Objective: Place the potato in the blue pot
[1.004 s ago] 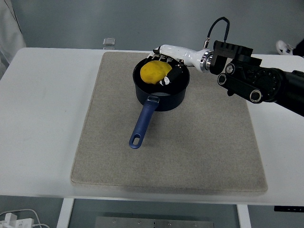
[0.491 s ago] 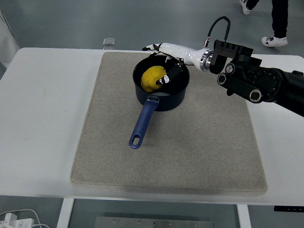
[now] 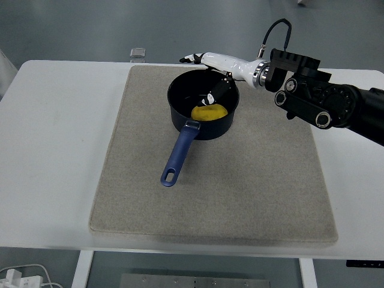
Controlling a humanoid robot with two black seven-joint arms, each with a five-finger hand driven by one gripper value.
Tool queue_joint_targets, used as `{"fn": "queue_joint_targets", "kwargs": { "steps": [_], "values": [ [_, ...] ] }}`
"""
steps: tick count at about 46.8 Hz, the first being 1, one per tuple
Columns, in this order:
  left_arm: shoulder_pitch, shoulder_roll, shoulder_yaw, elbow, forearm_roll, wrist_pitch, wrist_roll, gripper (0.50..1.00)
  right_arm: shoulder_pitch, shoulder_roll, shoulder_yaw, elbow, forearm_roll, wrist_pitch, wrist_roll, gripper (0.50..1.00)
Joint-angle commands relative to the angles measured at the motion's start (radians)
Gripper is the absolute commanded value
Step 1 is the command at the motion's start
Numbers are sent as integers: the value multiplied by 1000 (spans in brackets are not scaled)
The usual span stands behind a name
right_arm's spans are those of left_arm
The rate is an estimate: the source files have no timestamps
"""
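So the potato point(image 3: 209, 112) is sitting down inside the blue pot point(image 3: 203, 111), low against the near-right part of the wall, just behind where the handle joins. It looks like a flattish yellow lump with its long axis running roughly left to right. Only the top of it shows over the rim, so whether it's fully flat on the bottom is hard to say.

The right hand point(image 3: 211, 75) hangs over the pot's far-right rim, white fingers stretched out toward the left past the far edge, and a darker thumb point(image 3: 211, 98) pointing down into the pot just above the potato. The hand looks spread out and isn't gripping anything; thumb and potato seem very near, maybe touching, can't tell for sure.

The key bit: the potato lies below and slightly toward the near side of the hand, so pulling out probably means going up and back right without snagging the rim.

The pot sits on a grey mat point(image 3: 120, 180) on the white table point(image 3: 54, 150), handle point(image 3: 179, 154) pointing near-left. The left arm isn't visible.
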Motion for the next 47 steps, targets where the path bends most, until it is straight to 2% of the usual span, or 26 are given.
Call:
{"fn": "queue_joint_targets", "kwargs": {
  "steps": [1, 11, 23, 36, 47],
  "values": [
    [0, 0, 0, 0, 0, 0, 0, 1000, 3, -4, 0, 0, 1, -18, 0, 960],
    [0, 0, 0, 0, 0, 0, 0, 1000, 44, -27, 23, 0, 107, -27, -2, 960],
    [0, 0, 0, 0, 0, 0, 0, 1000, 50, -147, 57, -1, 294, -18, -2, 960],
    [0, 0, 1, 0, 0, 1, 0, 1000, -7, -268, 59, -29, 649, -19, -2, 960],
    [0, 0, 0, 0, 0, 0, 0, 1000, -79, -270, 60, -99, 856, -25, -2, 960]
  ]
}}
